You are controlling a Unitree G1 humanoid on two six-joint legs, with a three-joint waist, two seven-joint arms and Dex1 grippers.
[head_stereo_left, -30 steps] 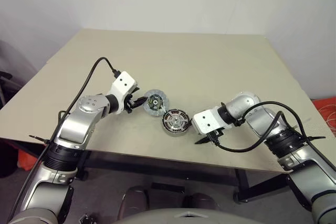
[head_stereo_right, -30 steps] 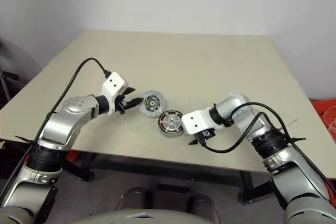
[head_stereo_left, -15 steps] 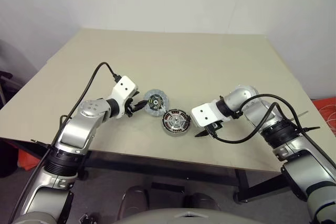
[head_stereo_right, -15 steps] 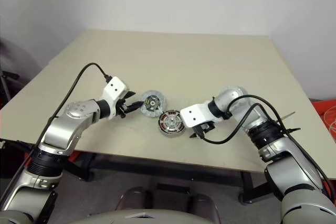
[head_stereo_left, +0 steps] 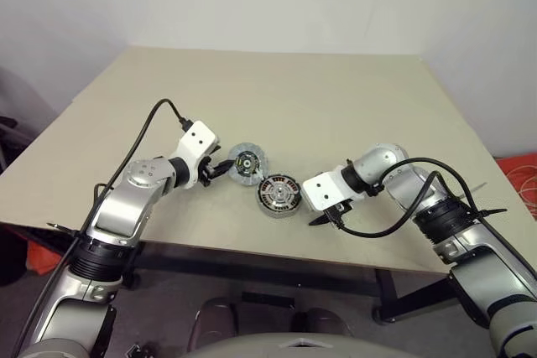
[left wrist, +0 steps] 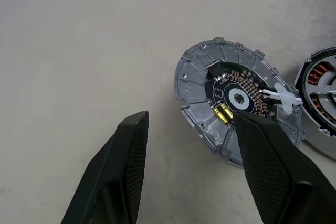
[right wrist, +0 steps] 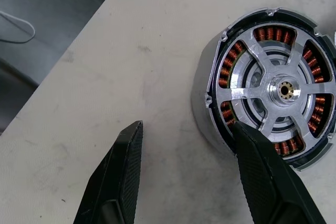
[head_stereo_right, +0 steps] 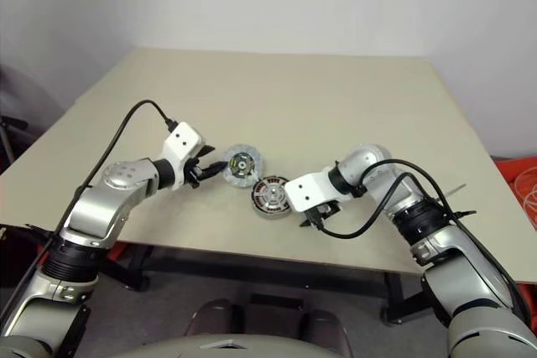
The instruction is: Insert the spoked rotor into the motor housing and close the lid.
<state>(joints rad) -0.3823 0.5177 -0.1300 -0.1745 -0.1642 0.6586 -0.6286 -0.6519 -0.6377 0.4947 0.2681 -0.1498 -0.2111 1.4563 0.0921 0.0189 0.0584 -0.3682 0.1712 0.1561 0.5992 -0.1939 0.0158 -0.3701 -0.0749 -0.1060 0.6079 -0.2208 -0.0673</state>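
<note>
The motor housing (head_stereo_left: 279, 195) sits near the table's front edge. The spoked rotor (right wrist: 270, 72) lies inside it, silver spokes over the copper windings. The lid (head_stereo_left: 247, 162) lies flat just behind and to the left of the housing, its dark centre facing up. My left gripper (head_stereo_left: 220, 169) is open beside the lid's left side. In the left wrist view one of its fingers (left wrist: 262, 156) overlaps the lid's (left wrist: 199, 77) rim. My right gripper (head_stereo_left: 327, 217) is open, pointing down to the right of the housing, with one finger (right wrist: 262, 171) close against the housing's wall (right wrist: 205, 114).
The beige table (head_stereo_left: 336, 98) stretches bare behind the parts. Its front edge (head_stereo_left: 352, 262) runs just below the right gripper. Black cables loop from both wrists.
The right arm's elbow has shifted slightly. Both grippers stay open in the same places beside the lid and the housing.
</note>
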